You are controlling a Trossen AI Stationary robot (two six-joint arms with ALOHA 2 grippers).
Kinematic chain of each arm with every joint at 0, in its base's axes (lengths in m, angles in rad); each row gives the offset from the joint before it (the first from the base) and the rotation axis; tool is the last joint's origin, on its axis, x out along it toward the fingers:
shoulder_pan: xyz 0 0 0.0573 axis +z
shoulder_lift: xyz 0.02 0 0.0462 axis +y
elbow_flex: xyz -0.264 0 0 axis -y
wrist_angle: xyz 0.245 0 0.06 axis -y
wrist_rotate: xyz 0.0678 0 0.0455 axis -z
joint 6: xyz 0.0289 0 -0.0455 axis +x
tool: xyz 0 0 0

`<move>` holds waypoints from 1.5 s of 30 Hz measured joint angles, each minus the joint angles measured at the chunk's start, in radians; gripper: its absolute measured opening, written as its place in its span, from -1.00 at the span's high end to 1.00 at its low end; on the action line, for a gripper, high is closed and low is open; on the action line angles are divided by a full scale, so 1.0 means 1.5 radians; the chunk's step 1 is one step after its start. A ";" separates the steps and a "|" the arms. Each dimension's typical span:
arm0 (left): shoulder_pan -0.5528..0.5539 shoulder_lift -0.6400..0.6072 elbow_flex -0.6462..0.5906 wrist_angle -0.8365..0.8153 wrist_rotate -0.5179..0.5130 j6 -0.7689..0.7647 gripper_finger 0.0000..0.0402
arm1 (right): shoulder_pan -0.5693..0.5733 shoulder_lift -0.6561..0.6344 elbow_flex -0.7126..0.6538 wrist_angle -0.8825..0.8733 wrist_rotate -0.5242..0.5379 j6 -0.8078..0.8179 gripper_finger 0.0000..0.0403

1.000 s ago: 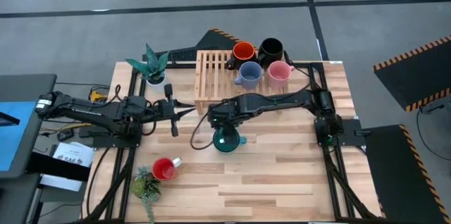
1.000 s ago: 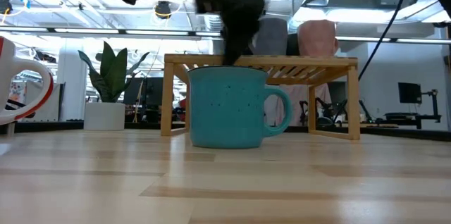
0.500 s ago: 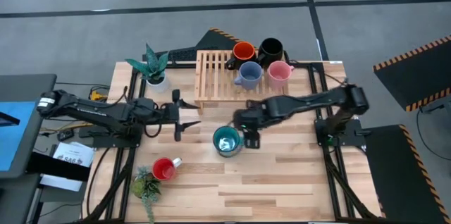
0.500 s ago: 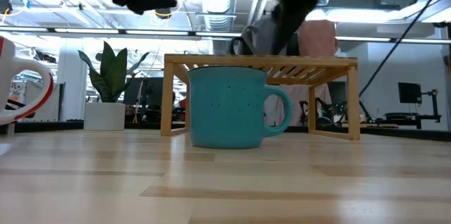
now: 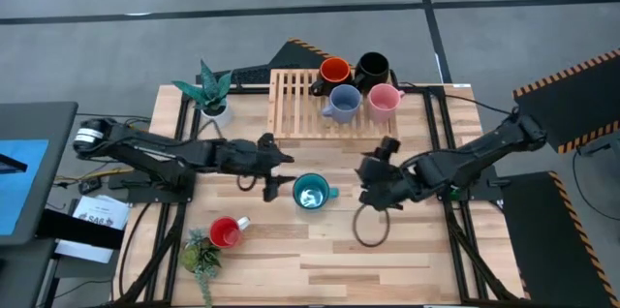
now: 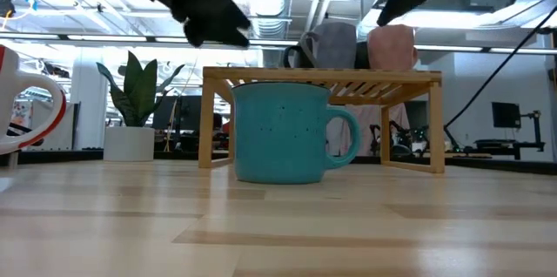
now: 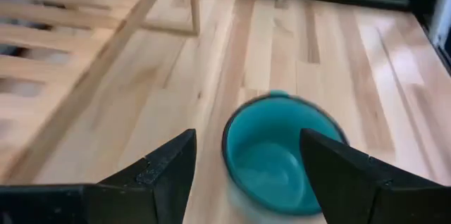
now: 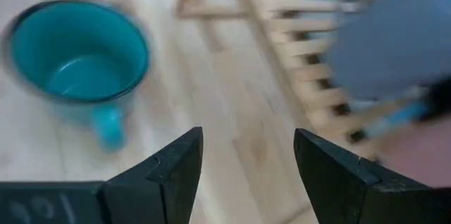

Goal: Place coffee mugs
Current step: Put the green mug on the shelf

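Note:
A teal mug [image 5: 310, 193] stands upright on the table in front of the wooden rack [image 5: 295, 114]. The orange [image 5: 334, 71], black [image 5: 373, 66], pale blue [image 5: 341, 103] and pink [image 5: 385, 100] mugs stand on the rack. A red mug [image 5: 225, 232] sits near the left front. My left gripper [image 5: 278, 174] hovers open just left of the teal mug [image 7: 282, 157], which shows ahead between its fingers. My right gripper [image 5: 368, 174] hovers open to the right of the teal mug [image 8: 77, 55].
A potted plant [image 5: 208, 90] stands at the rack's left end and another [image 5: 201, 255] beside the red mug. A dark cable loop [image 5: 370, 226] hangs from the right gripper above the table. Bare wood spreads across the near right part of the table [image 5: 387, 269].
My right gripper has drawn back from above the teal mug toward the table's right edge. My left gripper has moved toward the right, up to the teal mug. The mug has stayed where it stood.

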 joint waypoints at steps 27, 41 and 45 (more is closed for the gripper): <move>0.023 0.228 0.170 -0.259 0.053 -0.163 -0.18 | 0.000 -0.020 -0.051 -0.043 0.134 0.117 -0.23; 0.029 0.240 0.181 -0.314 0.087 -0.120 0.80 | 0.000 -0.020 -0.051 -0.044 0.134 0.116 -0.24; 0.027 0.197 0.203 -0.387 0.070 -0.092 0.94 | 0.000 -0.020 -0.051 -0.045 0.134 0.115 -0.24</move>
